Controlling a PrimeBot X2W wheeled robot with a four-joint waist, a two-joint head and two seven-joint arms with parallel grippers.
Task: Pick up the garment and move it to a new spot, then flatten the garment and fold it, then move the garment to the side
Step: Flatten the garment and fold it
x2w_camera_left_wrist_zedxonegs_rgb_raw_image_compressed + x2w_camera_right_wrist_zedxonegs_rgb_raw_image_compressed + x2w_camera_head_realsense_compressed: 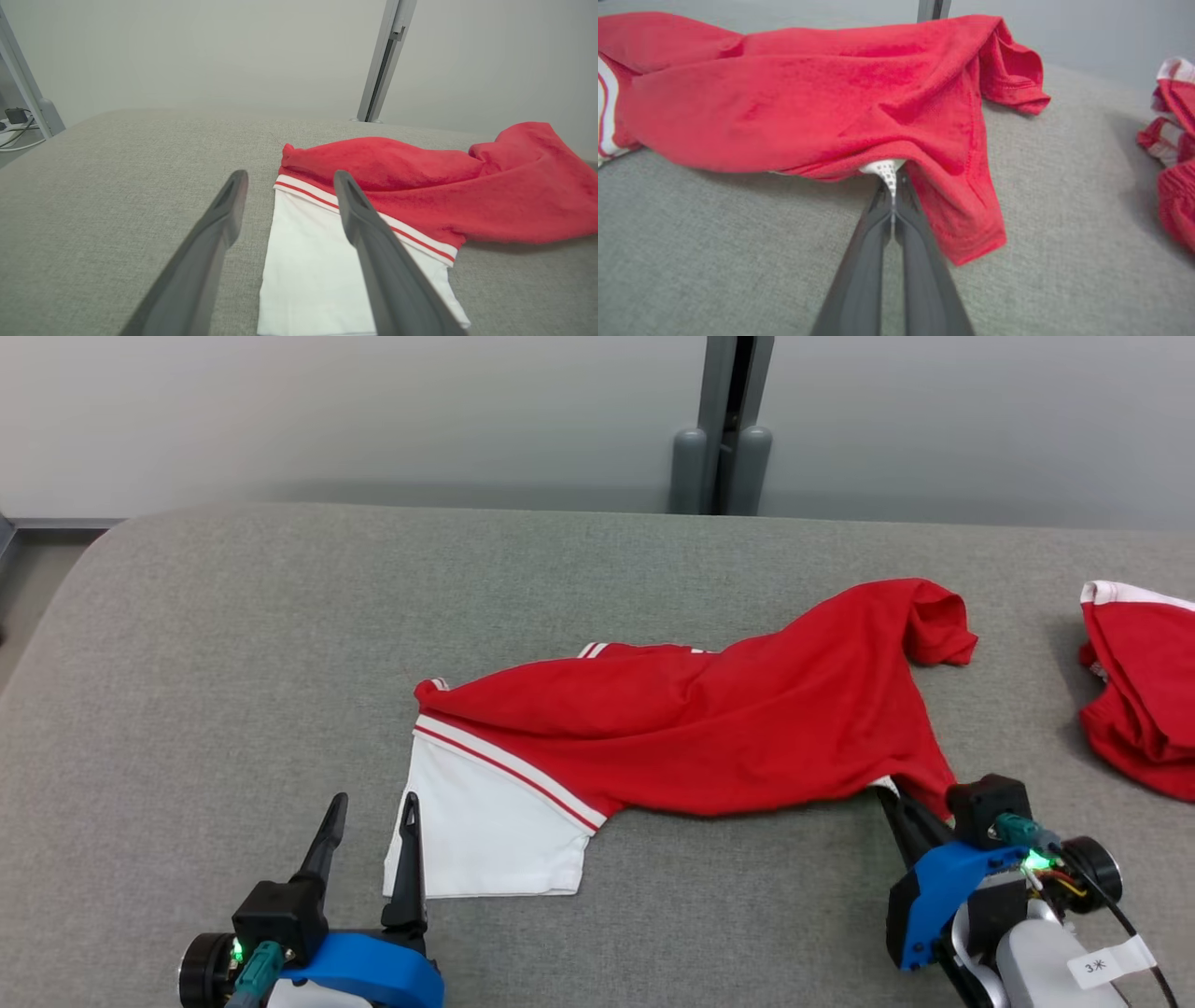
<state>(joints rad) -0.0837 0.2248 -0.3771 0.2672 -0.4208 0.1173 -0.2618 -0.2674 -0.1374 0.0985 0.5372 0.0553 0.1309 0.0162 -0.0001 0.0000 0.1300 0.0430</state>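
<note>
Garment point(709, 728): red shirt, rumpled, spread across middle of grey table point(233, 663); long red bulk runs from centre-left to far right.
White panel point(485, 821): flat on table at garment's near-left end; bordered by red and white stripe trim point(504, 761).
Sleeve point(938, 625): red, bunched at garment's far-right end, opening facing right.
Left gripper point(373, 800): spread wide, holding nothing; well above table at left edge of white panel.
Left wrist view: 1 finger point(359, 219) over white panel point(308, 270), other finger over bare table; red bulk of garment point(420, 186) beyond the tips.
Right gripper point(889, 795): pressed together, pinching garment at its near-right hem.
Right wrist view: right gripper point(893, 193) tips clamped on small white printed label point(882, 169) poking out under red cloth of garment point(808, 102); red flap hanging just right of fingers.
Second garment point(1144, 709): red with white trim, heaped at table's right edge, well apart from first; also in right wrist view point(1174, 154).
Writing: white tag point(1111, 963) on right arm, reads "3" plus 1 character, looks like "米".
Lights: green LED lit on each wrist, left point(238, 950), right point(1034, 861).
Background: pale wall, grey post point(724, 429) behind table.
</note>
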